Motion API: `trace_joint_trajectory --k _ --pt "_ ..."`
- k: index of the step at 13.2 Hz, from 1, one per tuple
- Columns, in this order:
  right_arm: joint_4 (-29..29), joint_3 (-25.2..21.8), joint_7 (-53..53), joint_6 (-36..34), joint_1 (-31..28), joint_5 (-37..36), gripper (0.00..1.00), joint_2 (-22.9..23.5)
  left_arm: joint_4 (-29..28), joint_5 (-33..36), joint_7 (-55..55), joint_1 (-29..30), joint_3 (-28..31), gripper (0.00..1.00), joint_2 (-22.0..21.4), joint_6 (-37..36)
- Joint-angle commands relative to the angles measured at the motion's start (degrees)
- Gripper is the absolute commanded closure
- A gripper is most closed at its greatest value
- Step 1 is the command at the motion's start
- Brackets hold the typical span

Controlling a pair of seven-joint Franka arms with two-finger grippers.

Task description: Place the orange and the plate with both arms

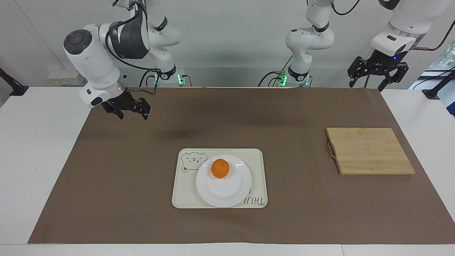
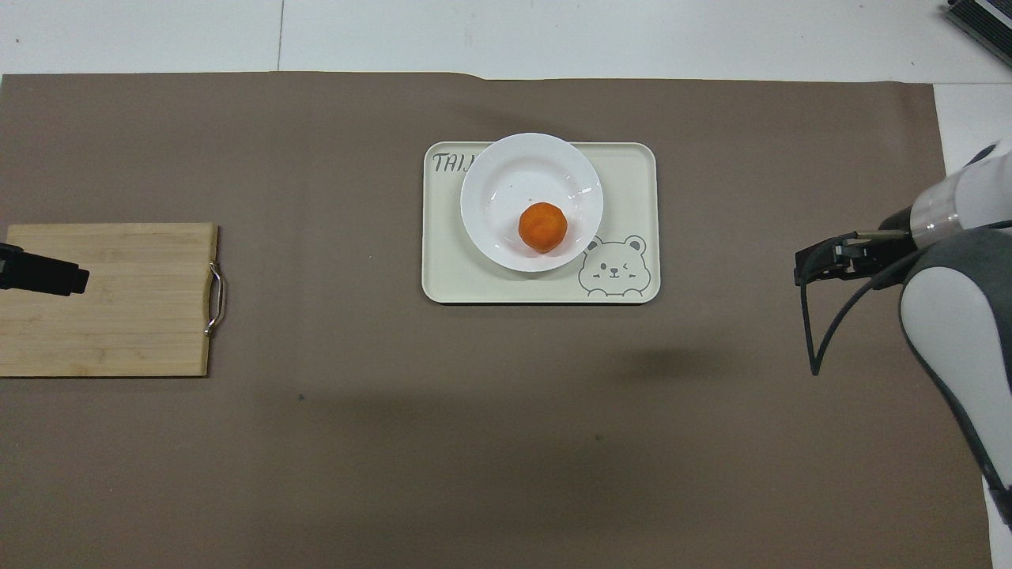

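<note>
The orange (image 1: 220, 168) (image 2: 542, 227) rests in the white plate (image 1: 224, 193) (image 2: 514, 170), toward the rim nearer the robots. The plate lies on a cream tray (image 1: 183, 193) (image 2: 628, 170) with a bear drawing, mid-table. My right gripper (image 1: 134, 115) (image 2: 814, 262) is open and empty, raised over the brown mat toward the right arm's end, well clear of the tray. My left gripper (image 1: 367, 85) (image 2: 47, 273) is open and empty; it waits high over the left arm's end, and from overhead its tip covers part of the cutting board.
A bamboo cutting board (image 1: 369, 151) (image 2: 111, 316) with a metal handle lies toward the left arm's end of the table. A brown mat (image 1: 284, 220) covers most of the white table.
</note>
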Motion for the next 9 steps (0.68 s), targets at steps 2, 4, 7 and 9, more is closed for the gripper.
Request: trace_joint_trajectory --k 2,4,7,9 --pt "5.64 0.44 0.89 -3.39 -0.42 -2.06 0.0 -0.1 0.26 -0.23 -0.41 0.6 -0.35 0.0 -0.4 -0.18" --pt "8.1 0.35 0.81 -6.03 -0.42 -2.15 0.0 -0.19 0.26 -0.23 -0.41 0.6 -0.35 0.0 -0.49 -0.18" --pt "10.66 1.57 0.37 -7.0 -3.83 -2.24 0.0 -0.1 0.26 -0.23 -0.41 0.6 -0.35 0.0 -0.48 -0.18" --pt "10.93 5.08 0.28 -7.0 -6.74 -2.85 0.0 0.08 0.26 -0.23 -0.41 0.6 -0.35 0.0 -0.49 -0.18"
